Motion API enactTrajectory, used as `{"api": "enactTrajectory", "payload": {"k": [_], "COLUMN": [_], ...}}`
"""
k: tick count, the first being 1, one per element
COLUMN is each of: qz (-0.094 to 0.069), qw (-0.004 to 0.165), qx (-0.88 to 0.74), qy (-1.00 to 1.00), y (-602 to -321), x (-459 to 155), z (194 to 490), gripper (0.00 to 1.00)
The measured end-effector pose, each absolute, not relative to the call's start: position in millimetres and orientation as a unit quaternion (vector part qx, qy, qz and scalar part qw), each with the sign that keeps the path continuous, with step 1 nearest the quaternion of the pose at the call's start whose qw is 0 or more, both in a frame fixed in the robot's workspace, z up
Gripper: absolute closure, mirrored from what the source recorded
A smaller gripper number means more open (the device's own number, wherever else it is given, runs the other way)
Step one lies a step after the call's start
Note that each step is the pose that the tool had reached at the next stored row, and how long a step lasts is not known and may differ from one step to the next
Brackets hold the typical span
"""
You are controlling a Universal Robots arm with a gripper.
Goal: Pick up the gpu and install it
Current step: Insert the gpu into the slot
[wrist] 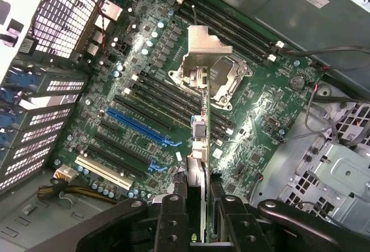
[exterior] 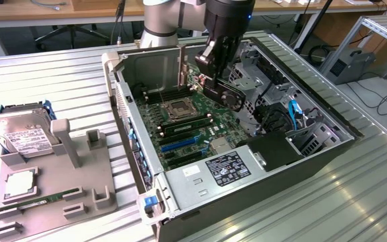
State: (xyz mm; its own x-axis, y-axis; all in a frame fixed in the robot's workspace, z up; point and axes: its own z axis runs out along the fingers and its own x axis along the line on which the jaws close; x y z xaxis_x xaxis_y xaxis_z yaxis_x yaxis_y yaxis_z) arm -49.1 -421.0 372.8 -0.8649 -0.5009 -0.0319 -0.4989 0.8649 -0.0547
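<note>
Exterior view. Open case point(exterior: 146, 166) at centre, motherboard point(exterior: 180, 136) inside; gpu point(exterior: 231, 97) above it at upper centre (held in the gripper point(exterior: 217, 83)); hard drive point(exterior: 22, 136) on fixture point(exterior: 59, 201) at the exterior view's left edge.

The gpu point(exterior: 224, 94), a thin dark card with a black fan cooler, hangs tilted on edge, pinched in the gripper point(wrist: 200, 220) above the motherboard point(exterior: 192, 132), over its edge toward the exterior view's right, not yet seated.
</note>
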Motion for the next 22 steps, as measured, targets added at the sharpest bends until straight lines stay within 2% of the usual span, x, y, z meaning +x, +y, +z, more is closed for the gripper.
{"api": "enactTrajectory", "payload": {"k": [22], "qz": [-0.022], "qw": [0.023], "qx": [-0.284], "qy": [0.958], "y": [-421.0], "x": [-49.1], "z": [372.8], "gripper": [0.74]}}
